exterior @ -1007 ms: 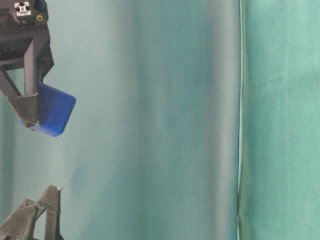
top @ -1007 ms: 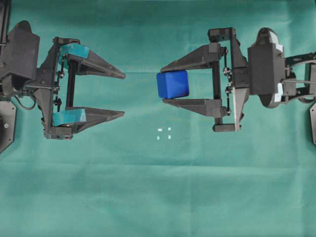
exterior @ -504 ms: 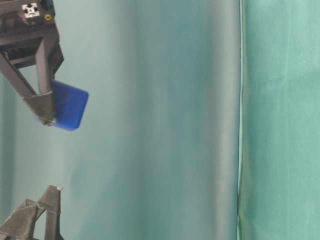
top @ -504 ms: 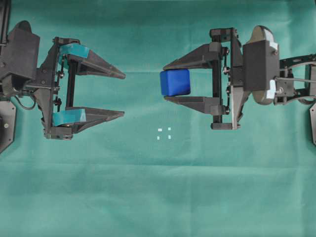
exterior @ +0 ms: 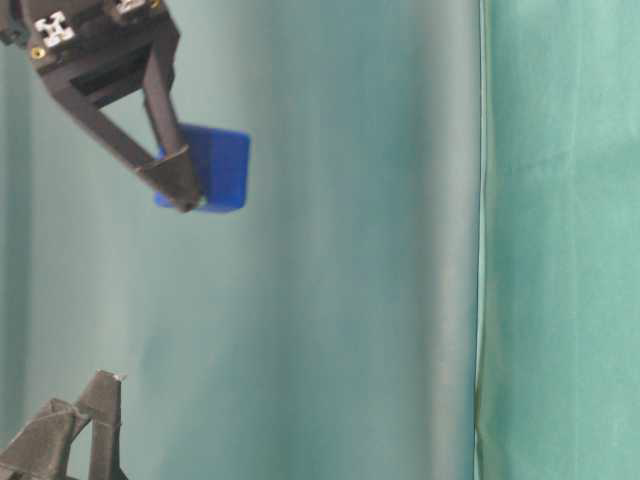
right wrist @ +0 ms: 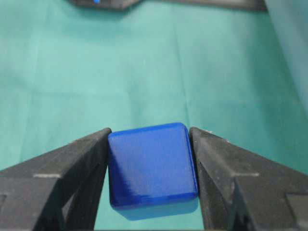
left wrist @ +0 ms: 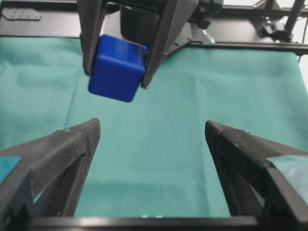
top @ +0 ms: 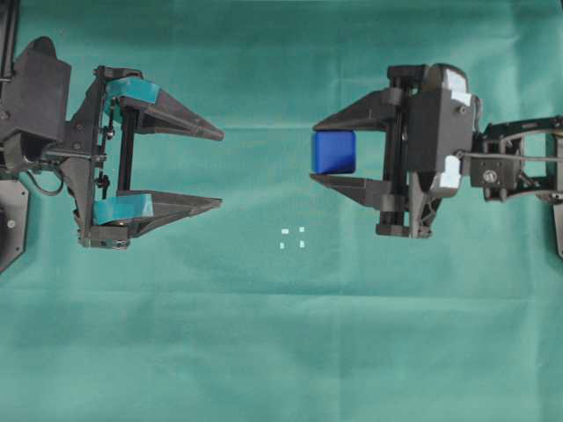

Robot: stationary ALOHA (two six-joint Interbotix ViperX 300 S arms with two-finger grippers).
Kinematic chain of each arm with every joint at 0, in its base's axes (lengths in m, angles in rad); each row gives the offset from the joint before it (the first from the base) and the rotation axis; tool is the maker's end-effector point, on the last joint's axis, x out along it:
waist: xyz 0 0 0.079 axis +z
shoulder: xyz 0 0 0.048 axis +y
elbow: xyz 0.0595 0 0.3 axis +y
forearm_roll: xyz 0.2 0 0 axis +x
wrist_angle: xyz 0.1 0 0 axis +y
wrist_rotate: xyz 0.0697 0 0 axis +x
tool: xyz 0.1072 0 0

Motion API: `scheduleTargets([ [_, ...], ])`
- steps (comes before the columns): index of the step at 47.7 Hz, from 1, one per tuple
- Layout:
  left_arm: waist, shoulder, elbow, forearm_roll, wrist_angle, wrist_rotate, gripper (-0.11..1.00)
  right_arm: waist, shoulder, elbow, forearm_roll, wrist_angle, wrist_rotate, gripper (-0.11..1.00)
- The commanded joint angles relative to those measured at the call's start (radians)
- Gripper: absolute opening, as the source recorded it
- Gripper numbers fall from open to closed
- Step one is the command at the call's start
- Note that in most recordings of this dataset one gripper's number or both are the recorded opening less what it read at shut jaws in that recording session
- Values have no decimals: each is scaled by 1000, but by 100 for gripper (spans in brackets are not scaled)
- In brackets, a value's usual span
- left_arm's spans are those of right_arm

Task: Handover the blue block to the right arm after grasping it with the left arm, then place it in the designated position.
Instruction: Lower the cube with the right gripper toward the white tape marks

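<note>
Blue block [top: 333,152] sits clamped in the right gripper [top: 315,152], now farther right of the wide-open left gripper [top: 217,168]; open green counter [top: 281,334] surrounds the white marks [top: 293,237].

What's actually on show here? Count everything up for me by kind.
Blue block: 1
Pincers: 2, the left pincer open and empty, the right pincer gripping the block
White marks: 4, in a small square
Green cloth: 1
Total: 8
</note>
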Motion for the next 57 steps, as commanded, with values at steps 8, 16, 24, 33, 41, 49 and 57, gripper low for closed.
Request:
scheduleTargets([
  [8, -3, -5, -18, 2, -5, 0, 100, 14, -21, -25, 9, 21, 2, 56],
  [16, -3, -5, -17, 2, -5, 0, 100, 12, -21, -25, 11, 21, 3, 56],
  [24, -3, -5, -18, 2, -5, -2, 100, 14, -21, -25, 12, 23, 3, 56],
  [33, -3, -5, -18, 2, -5, 0, 100, 14, -21, -23, 12, 25, 6, 56],
  [41, -3, -5, -17, 2, -3, -2, 100, 14, -20, -14, 29, 21, 5, 56],
  [49, -3, -5, -17, 2, -5, 0, 100, 12, -3, 2, 54, 2, 5, 56],
  [57, -3, -5, -18, 2, -5, 0, 100, 12, 32, 12, 84, -46, 5, 56],
])
